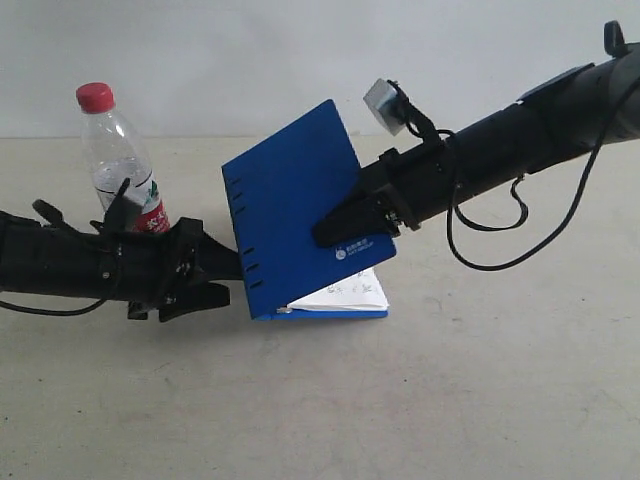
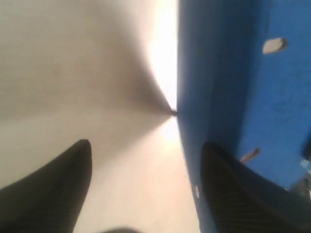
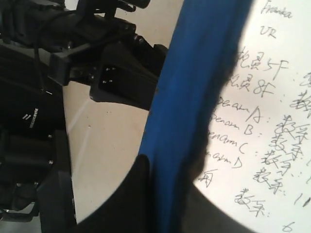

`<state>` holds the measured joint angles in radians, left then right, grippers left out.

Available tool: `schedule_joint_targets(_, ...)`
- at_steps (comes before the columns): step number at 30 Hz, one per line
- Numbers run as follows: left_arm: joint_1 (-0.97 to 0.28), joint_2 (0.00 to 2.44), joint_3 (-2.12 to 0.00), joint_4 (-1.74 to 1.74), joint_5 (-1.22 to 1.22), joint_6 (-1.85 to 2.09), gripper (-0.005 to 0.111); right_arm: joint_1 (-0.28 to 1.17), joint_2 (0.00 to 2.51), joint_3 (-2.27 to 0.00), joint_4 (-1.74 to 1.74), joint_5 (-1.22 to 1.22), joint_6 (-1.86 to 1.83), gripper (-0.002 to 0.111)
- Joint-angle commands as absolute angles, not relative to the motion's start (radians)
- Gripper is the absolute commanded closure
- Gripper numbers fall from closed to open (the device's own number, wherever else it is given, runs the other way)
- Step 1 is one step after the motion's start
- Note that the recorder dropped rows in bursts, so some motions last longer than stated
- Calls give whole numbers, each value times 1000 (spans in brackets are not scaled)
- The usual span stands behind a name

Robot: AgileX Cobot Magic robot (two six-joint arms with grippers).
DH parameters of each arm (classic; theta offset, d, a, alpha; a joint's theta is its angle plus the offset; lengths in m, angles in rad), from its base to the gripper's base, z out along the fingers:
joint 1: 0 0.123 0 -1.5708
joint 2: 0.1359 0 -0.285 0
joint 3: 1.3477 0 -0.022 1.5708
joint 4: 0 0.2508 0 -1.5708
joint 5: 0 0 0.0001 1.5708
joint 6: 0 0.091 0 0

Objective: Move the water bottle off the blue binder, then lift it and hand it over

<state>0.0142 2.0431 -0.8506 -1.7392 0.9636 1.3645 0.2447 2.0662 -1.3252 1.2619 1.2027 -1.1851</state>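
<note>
Right pincer (image 1: 325, 235): closed on the front cover of the blue binder (image 1: 290, 210), gripping it near the cover's 4 o'clock corner, just above the small white logo. The right wrist view shows the blue cover pinched between the dark fingers, with handwritten white pages (image 3: 272, 121) beside it. The cover stands tilted upward, while the pages (image 1: 350, 293) and lower board lie on the tabletop (image 1: 450, 400).

Left pincer (image 1: 232, 280): open and empty, its jaws spread wide. It sits low at 9 o'clock of the binder, just beside the slotted edge. In the left wrist view one finger (image 2: 233, 189) lies close against the blue board, though contact cannot be confirmed.

The water bottle (image 1: 115, 165) stands upright on the tabletop at 10 o'clock of the left pincer, behind that arm and clear of the binder.

Step in hand, as judged: the bottle is already off the binder, and the lift is under way with only the cover raised. The next move probably calls for the left pincer to close on the slotted edge so that the whole binder is supported. Otherwise the cover may simply swing open on its rings while the pages stay down.

Count: one water bottle, one blue binder, two pincers.
</note>
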Motion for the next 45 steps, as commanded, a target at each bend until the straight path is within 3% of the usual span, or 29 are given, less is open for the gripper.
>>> schedule_joint_targets(1,3,2036,-901,-1744,1221,1433,45,254,2057,-1326,1284,1221,-1206,108)
schedule_joint_targets(18,18,2033,-860,-1723,1221,1546,45,141,2057,-1326,1225,1221,-1131,108)
schedule_joint_targets(39,14,2033,-805,-1744,1151,1627,45,139,2059,-1303,1162,1221,-1025,108)
schedule_joint_targets(41,14,2033,-801,-1744,1163,1627,45,143,2070,-1303,1162,1221,-1020,103)
schedule_joint_targets(45,14,2033,-797,-1744,1210,1627,45,179,2128,-1303,1167,1221,-1002,80)
